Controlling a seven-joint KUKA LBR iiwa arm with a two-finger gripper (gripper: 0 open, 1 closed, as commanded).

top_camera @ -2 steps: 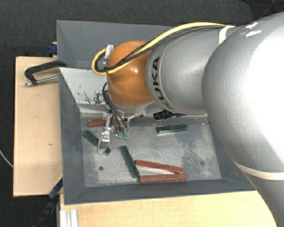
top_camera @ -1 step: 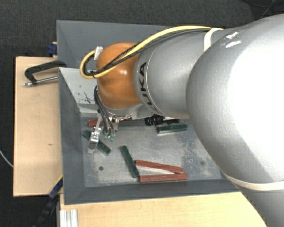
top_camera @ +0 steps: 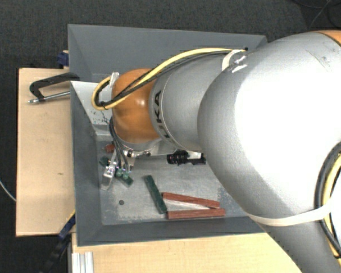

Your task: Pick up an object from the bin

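My gripper [top_camera: 118,165] hangs low over the left part of the bin floor, under the arm's orange wrist cover. A small dark green piece [top_camera: 125,178] lies right at its lower end, touching or nearly touching it. A small red bit [top_camera: 109,148] peeks out just above and to the left of the gripper. Further right on the floor lies a dark green flat bar [top_camera: 156,194], angled.
Two red-brown sticks [top_camera: 191,201] [top_camera: 196,213] lie side by side near the bin's front wall. A black object [top_camera: 185,158] sits by the arm in the middle. A white sheet [top_camera: 94,106] leans in the back left corner. The arm covers the bin's right half.
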